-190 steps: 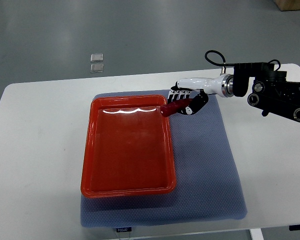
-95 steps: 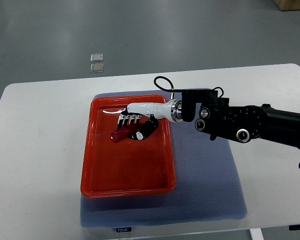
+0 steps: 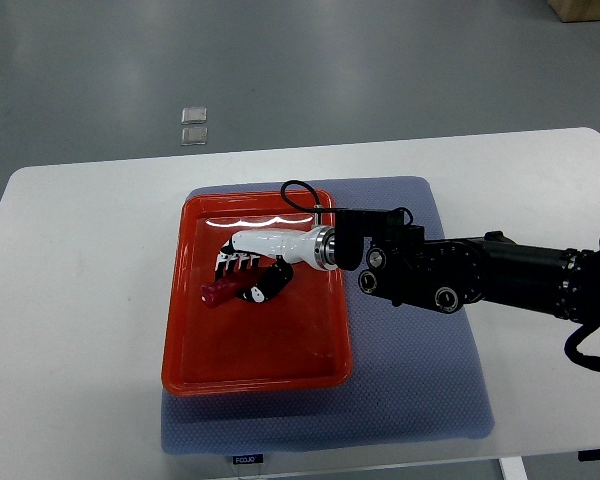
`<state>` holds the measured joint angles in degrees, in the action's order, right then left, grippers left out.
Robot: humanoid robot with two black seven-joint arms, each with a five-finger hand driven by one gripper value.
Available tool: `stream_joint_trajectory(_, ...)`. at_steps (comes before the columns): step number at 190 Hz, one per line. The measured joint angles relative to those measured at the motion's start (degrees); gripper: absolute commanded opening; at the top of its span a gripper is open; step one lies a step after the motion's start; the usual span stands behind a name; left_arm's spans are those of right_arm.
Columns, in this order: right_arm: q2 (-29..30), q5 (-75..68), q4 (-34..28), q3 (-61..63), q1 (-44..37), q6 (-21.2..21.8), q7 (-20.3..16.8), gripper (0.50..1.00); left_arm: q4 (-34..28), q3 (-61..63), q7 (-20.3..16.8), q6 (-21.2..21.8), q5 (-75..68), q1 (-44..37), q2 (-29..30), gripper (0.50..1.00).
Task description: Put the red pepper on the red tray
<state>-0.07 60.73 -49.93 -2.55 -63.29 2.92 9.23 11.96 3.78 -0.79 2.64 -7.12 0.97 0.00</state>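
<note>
A red tray [image 3: 255, 345] lies on a blue-grey mat on the white table. My right arm comes in from the right edge and reaches over the tray. My right hand [image 3: 245, 275], white with black fingertips, is shut on the red pepper [image 3: 220, 291] and holds it over the tray's upper left part. The pepper's tip sticks out to the left of the fingers. I cannot tell whether the pepper touches the tray floor. The left arm is out of view.
The blue-grey mat [image 3: 420, 380] lies under the tray and extends to its right. The white table [image 3: 70, 320] surrounds it. Two small clear squares [image 3: 193, 124] lie on the floor beyond the table's far edge.
My right hand has carried the pepper left from the tray's upper right corner, over the rim, to above the tray's upper left part. The arm has stretched further across the table.
</note>
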Motion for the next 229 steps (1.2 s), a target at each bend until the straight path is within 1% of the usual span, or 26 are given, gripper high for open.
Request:
stream_joint_trajectory(2, 0.0, 0.0, 0.0, 0.0, 0.0, 0.0, 0.0, 0.615, 0.0, 0.0, 0.0, 0.0, 0.0, 0.0, 0.0, 1.000)
stream_joint_trajectory(9, 0.0, 0.0, 0.0, 0.0, 0.0, 0.0, 0.0, 0.654, 0.0, 0.0, 0.0, 0.0, 0.0, 0.0, 0.0, 1.000)
stream_joint_trajectory(18, 0.0, 0.0, 0.1, 0.0, 0.0, 0.0, 0.0, 0.686, 0.0, 0.0, 0.0, 0.0, 0.0, 0.0, 0.0, 1.000)
stream_joint_trajectory(29, 0.0, -0.1, 0.1, 0.0, 0.0, 0.0, 0.0, 0.750, 0.0, 0.0, 0.0, 0.0, 0.0, 0.0, 0.0, 1.000)
stream_joint_trajectory(37, 0.0, -0.1, 0.1, 0.0, 0.0, 0.0, 0.0, 0.768, 0.0, 0.0, 0.0, 0.0, 0.0, 0.0, 0.0, 1.000)
stream_joint_trajectory(42, 0.0, -0.2, 0.1, 0.0, 0.0, 0.0, 0.0, 0.801, 0.0, 0.0, 0.0, 0.0, 0.0, 0.0, 0.0, 1.000)
stream_joint_trajectory(45, 0.0, -0.2, 0.1, 0.0, 0.0, 0.0, 0.1, 0.807, 0.0, 0.0, 0.0, 0.0, 0.0, 0.0, 0.0, 1.000)
stream_joint_trajectory(46, 0.0, -0.2, 0.1, 0.0, 0.0, 0.0, 0.1, 0.817, 0.0, 0.0, 0.0, 0.0, 0.0, 0.0, 0.0, 1.000)
stream_joint_trajectory(54, 0.0, -0.2, 0.1, 0.0, 0.0, 0.0, 0.1, 0.850, -0.1, 0.0, 0.0, 0.0, 0.0, 0.0, 0.0, 1.000)
stream_joint_trajectory(59, 0.0, -0.3, 0.1, 0.0, 0.0, 0.0, 0.1, 0.860, -0.1, 0.0, 0.0, 0.0, 0.0, 0.0, 0.0, 1.000)
stream_joint_trajectory(99, -1.6, -0.5, 0.1, 1.3, -0.2, 0.3, 0.1, 0.876, -0.2, 0.0, 0.0, 0.0, 0.0, 0.0, 0.0, 1.000)
stream_joint_trajectory(129, -4.9, -2.6, -0.1, 7.7, 0.3, 0.3, 0.2, 0.876, -0.2, 0.0, 0.0, 0.0, 0.0, 0.0, 0.0, 1.000)
stream_joint_trajectory(158, -8.1, -9.0, -0.7, 20.3, 4.9, 0.4, 0.3, 0.879, -0.2, 0.1, 0.0, 0.0, 0.0, 0.0, 0.0, 1.000)
stream_joint_trajectory(176, -9.0, -15.0, -1.1, 31.6, 9.9, 0.6, 0.8, 0.883, -0.2, 0.1, 0.0, 0.0, 0.0, 0.0, 0.0, 1.000)
stream_joint_trajectory(183, -8.8, -18.2, -1.2, 37.0, 12.3, 0.8, 1.1, 0.891, -0.2, 0.1, 0.0, 0.0, 0.0, 0.0, 0.0, 1.000)
stream_joint_trajectory(201, -7.5, -27.2, -1.3, 48.4, 17.8, 2.1, 1.5, 0.893, -0.1, 0.1, 0.0, 0.0, 0.0, 0.0, 0.0, 1.000)
stream_joint_trajectory(212, -6.4, -32.2, -1.3, 52.6, 20.4, 3.0, 1.6, 0.893, 0.0, 0.1, 0.0, 0.0, 0.0, 0.0, 0.0, 1.000)
stream_joint_trajectory(229, -5.0, -39.5, -1.2, 57.0, 23.8, 4.1, 1.6, 0.911, 0.0, 0.1, 0.0, 0.0, 0.0, 0.0, 0.0, 1.000)
